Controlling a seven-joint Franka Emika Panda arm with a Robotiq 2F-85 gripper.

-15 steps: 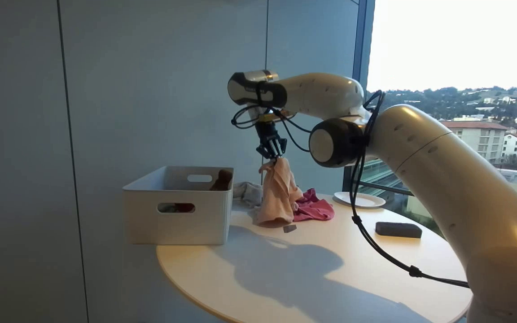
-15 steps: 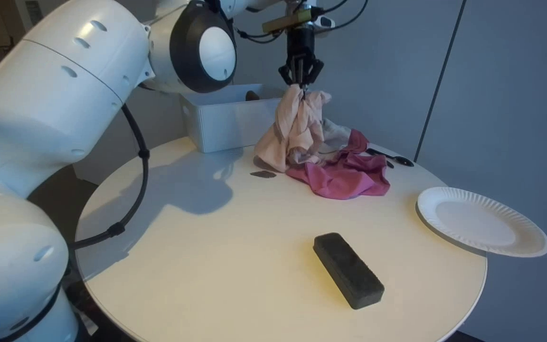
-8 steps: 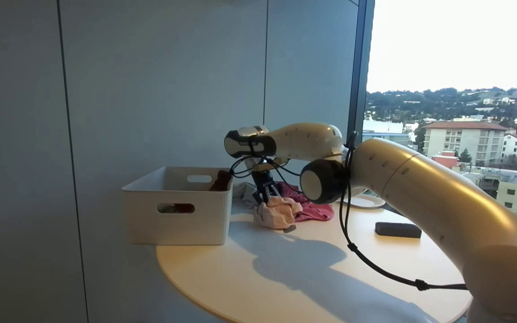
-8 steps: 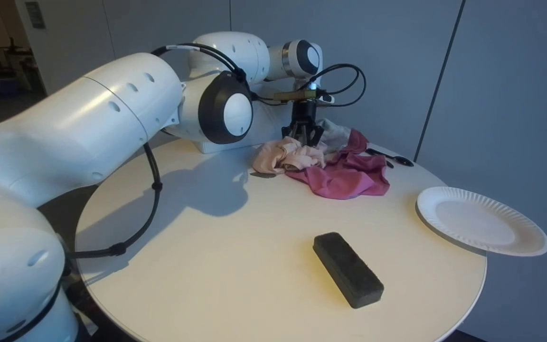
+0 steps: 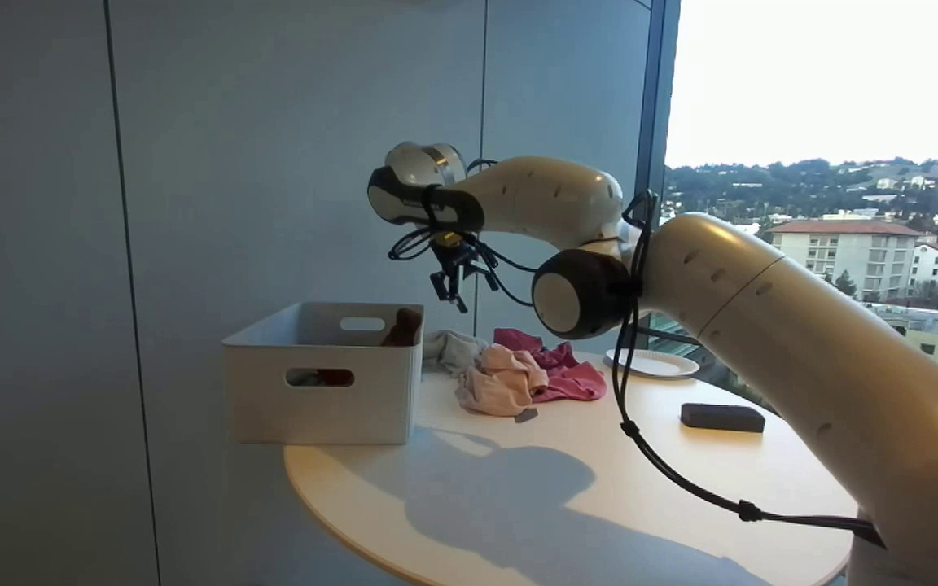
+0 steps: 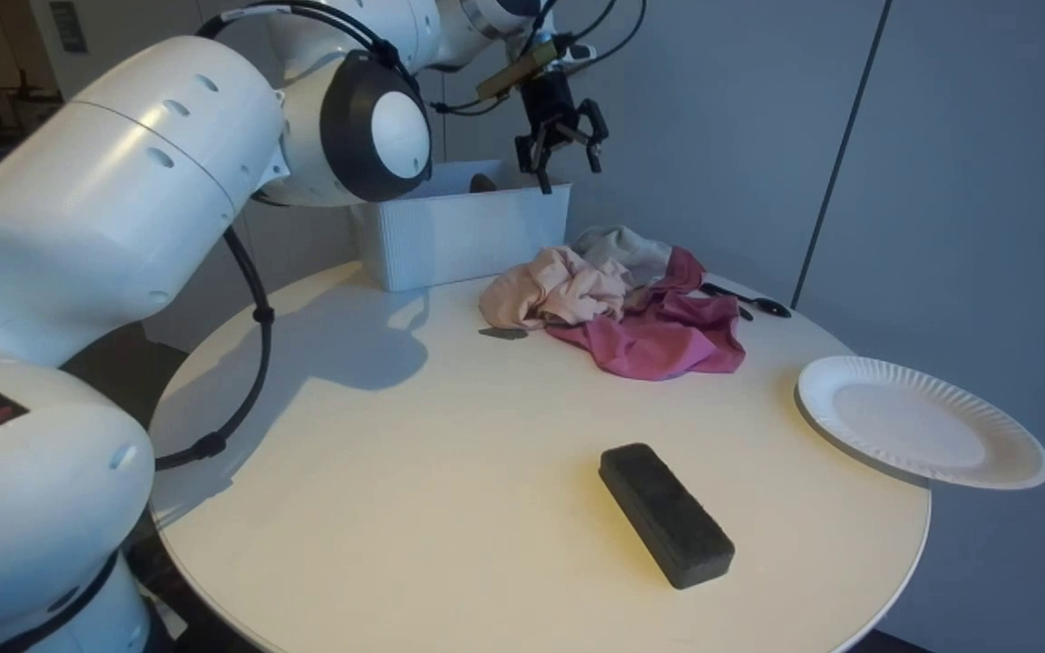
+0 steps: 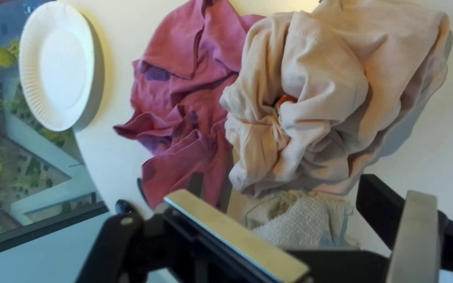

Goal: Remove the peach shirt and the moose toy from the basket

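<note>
The peach shirt (image 6: 551,288) lies crumpled on the table beside the basket, and its folds fill much of the wrist view (image 7: 325,78). A brown thing, apparently the moose toy (image 5: 402,327), pokes up inside the white basket (image 5: 249,399) at the corner nearest the shirt; most of it is hidden by the walls. My gripper (image 6: 570,174) is up in the air near that end of the basket, tilted, its fingers spread apart. Nothing is between them, and the shirt lies below, clear of the fingers.
A magenta cloth (image 6: 659,336) and a grey cloth (image 6: 618,252) touch or adjoin the shirt. A small grey flat piece (image 6: 502,333) lies in front. Farther off are a black spoon (image 6: 769,307), a white plate (image 6: 922,426) overhanging the edge and a dark block (image 6: 666,517).
The shirt hung from my gripper, was lowered to the table and let go, and now lies heaped there. My gripper has since opened, risen and shifted toward the basket.
</note>
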